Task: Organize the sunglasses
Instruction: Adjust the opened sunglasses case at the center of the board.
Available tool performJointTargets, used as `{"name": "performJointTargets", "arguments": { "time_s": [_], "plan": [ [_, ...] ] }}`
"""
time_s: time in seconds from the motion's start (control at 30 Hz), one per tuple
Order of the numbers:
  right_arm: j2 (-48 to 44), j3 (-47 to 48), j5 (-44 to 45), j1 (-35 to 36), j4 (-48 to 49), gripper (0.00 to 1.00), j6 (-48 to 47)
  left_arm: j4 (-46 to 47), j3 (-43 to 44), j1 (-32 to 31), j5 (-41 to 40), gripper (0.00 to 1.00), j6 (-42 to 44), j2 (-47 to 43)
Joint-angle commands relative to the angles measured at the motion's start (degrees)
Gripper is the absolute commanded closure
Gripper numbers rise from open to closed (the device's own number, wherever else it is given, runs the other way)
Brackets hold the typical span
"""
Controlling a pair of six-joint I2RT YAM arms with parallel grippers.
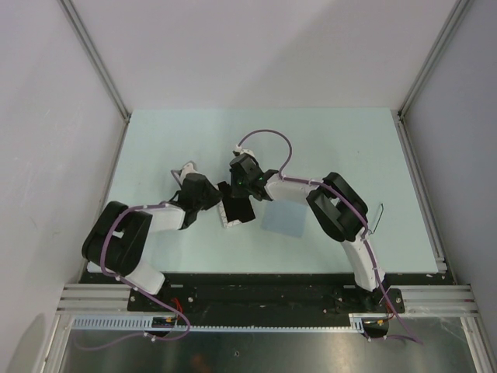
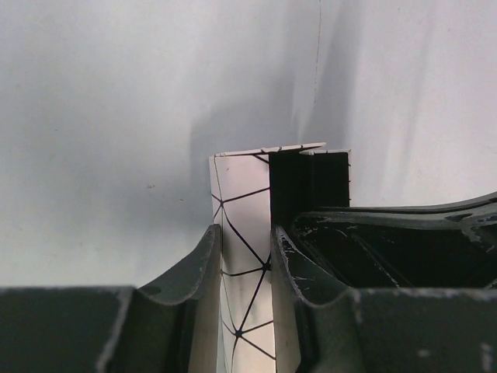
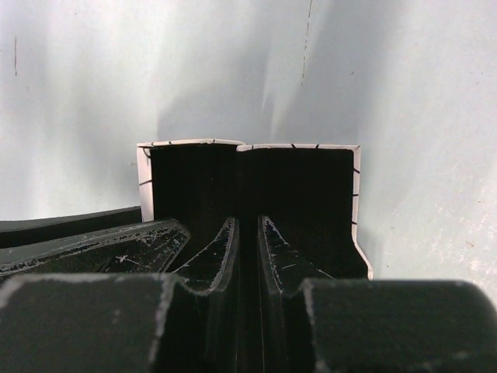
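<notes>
- Workspace: pale green table top (image 1: 194,140) with both arms reaching in to meet near its centre.
- Task item: flat-folding sunglasses case, white outside with thin black geometric lines and black inside (image 1: 235,208). It is held between the two grippers, above the centre of the table; whether it touches the surface cannot be told.
- Left gripper (image 1: 217,200): in the left wrist view its jaws are clamped on a white, line-patterned panel of the case (image 2: 241,194), one finger on each face (image 2: 203,264).
- Right gripper (image 1: 241,199): in the right wrist view its jaws are closed tight on a black inner wall of the case (image 3: 295,186), at the fold between two panels.
- Pale blue square cloth (image 1: 286,218): lying flat on the table, just to the right of the case and beside the right forearm.
- Thin dark looped item (image 1: 378,217): on the table right of the right arm, too small to identify.
</notes>
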Motion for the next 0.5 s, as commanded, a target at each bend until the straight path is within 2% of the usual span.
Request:
{"name": "performJointTargets", "arguments": {
  "time_s": [0.0, 0.23, 0.47],
  "plan": [
    [6.0, -2.4, 3.5, -1.3, -6.6, 1.0, 0.0, -0.5, -4.1, 2.4, 3.8, 1.0, -2.9, 0.0],
    [6.0, -2.3, 3.3, -1.5, -6.8, 1.0, 0.5, 6.3, -9.4, 5.0, 5.6, 1.0, -6.8, -2.1],
    [6.1, -2.2, 2.6, -1.7, -6.6, 1.0, 0.7, 9.2, -10.1, 5.5, 8.8, 1.0, -6.7, -2.3]
  ]
}}
